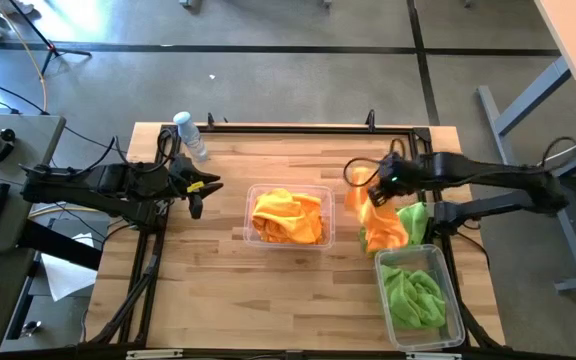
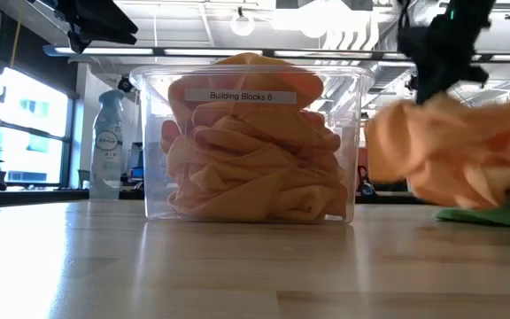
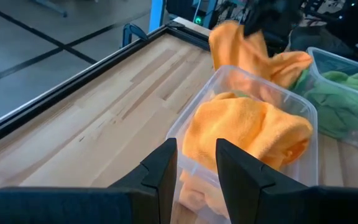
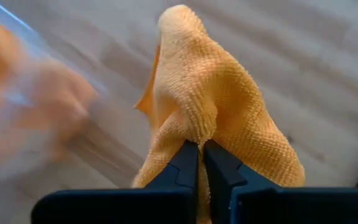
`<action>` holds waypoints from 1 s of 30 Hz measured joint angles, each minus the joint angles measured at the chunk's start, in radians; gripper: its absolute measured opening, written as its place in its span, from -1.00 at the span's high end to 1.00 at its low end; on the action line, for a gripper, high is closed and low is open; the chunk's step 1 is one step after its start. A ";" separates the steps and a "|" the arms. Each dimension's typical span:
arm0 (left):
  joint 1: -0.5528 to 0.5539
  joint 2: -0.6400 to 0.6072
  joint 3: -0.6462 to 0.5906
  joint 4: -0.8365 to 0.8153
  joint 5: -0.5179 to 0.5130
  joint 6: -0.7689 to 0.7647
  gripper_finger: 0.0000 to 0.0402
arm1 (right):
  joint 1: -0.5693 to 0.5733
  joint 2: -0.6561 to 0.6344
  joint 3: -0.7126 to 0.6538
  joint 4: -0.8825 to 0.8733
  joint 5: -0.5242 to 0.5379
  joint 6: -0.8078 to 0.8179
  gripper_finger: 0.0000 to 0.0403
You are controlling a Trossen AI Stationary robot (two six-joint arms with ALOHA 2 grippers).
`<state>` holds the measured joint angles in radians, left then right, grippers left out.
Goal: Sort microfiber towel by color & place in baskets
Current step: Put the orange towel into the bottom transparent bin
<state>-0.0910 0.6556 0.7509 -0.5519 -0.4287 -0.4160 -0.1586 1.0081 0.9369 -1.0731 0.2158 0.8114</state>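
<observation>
I see my right end effector (image 4: pixel 201 163) clenched on an orange towel (image 1: pixel 376 222), lifted at 3 o'clock of the middle basket (image 1: pixel 290 217) with orange towels. The green-filled basket (image 1: pixel 420 296) stands at 5 o'clock. My left end effector (image 3: pixel 195 171) waits released near the bottle (image 1: pixel 190 135).

Bare wooden bench (image 1: pixel 218 290) open front-left. Clear plastic tub of orange cloths (image 1: pixel 288 216) blocks centre; clear plastic air-freshener bottle (image 1: pixel 190 135) stands back-left.
</observation>
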 joint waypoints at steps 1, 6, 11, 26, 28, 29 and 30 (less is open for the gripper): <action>0.000 0.000 0.000 0.003 0.000 -0.001 0.50 | 0.005 -0.018 0.031 -0.009 0.018 -0.001 0.98; 0.000 0.007 0.000 0.014 -0.015 -0.017 0.50 | 0.037 -0.079 0.174 -0.003 0.123 -0.027 0.98; 0.000 0.021 0.000 0.068 -0.044 -0.038 0.43 | 0.058 -0.086 0.246 0.096 0.178 -0.137 0.99; 0.029 0.195 0.007 0.357 -0.266 0.165 -0.12 | 0.039 0.101 0.244 0.614 0.034 -0.501 0.99; 0.053 0.242 0.033 0.420 -0.257 0.213 -0.12 | 0.022 0.145 0.244 0.647 -0.012 -0.522 0.99; 0.064 0.268 0.053 0.440 -0.247 0.232 -0.12 | 0.013 0.168 0.244 0.666 -0.036 -0.532 0.99; 0.074 0.297 0.078 0.451 -0.230 0.246 -0.12 | 0.005 0.192 0.244 0.689 -0.063 -0.545 0.99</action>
<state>-0.0172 0.9529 0.8294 -0.1010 -0.6583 -0.1697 -0.1540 1.1996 1.1805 -0.3837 0.1523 0.2664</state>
